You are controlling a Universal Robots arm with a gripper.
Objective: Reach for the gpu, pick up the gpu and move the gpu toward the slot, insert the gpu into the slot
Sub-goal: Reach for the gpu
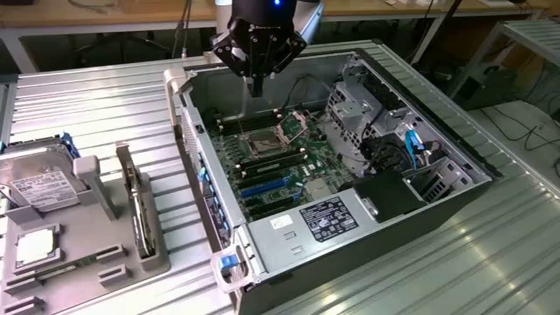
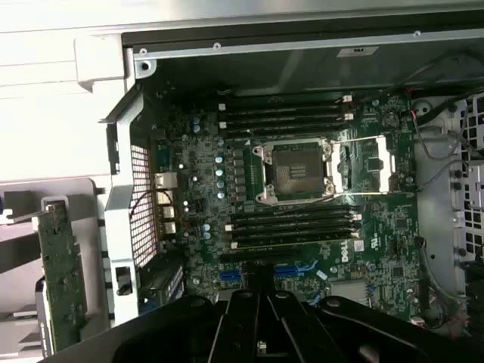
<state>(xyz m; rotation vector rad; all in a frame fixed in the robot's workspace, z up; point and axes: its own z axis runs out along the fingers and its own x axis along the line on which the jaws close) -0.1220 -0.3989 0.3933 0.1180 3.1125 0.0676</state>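
Note:
The gpu (image 1: 140,213) is a thin card standing on edge in a grey holder on the exterior view's left, beside the open computer case. The wrist view shows its circuit face (image 2: 63,280) next to the case's rear wall. My gripper (image 1: 256,88) hangs above the far end of the case, over the motherboard, with its fingers together and holding nothing. In the wrist view the dark fingers (image 2: 259,318) point down at the board. The blue slot (image 1: 262,188) lies on the motherboard below the processor socket, and in the wrist view the slot (image 2: 295,268) sits just ahead of the fingers.
The open case (image 1: 455,154) has steel walls, a drive cage (image 1: 355,108), loose cables and a grey power supply (image 1: 385,197). On the grey holder (image 1: 88,197) also rest a silver hard drive (image 1: 44,187) and a processor (image 1: 37,246). The ribbed metal table (image 1: 96,105) surrounds everything.

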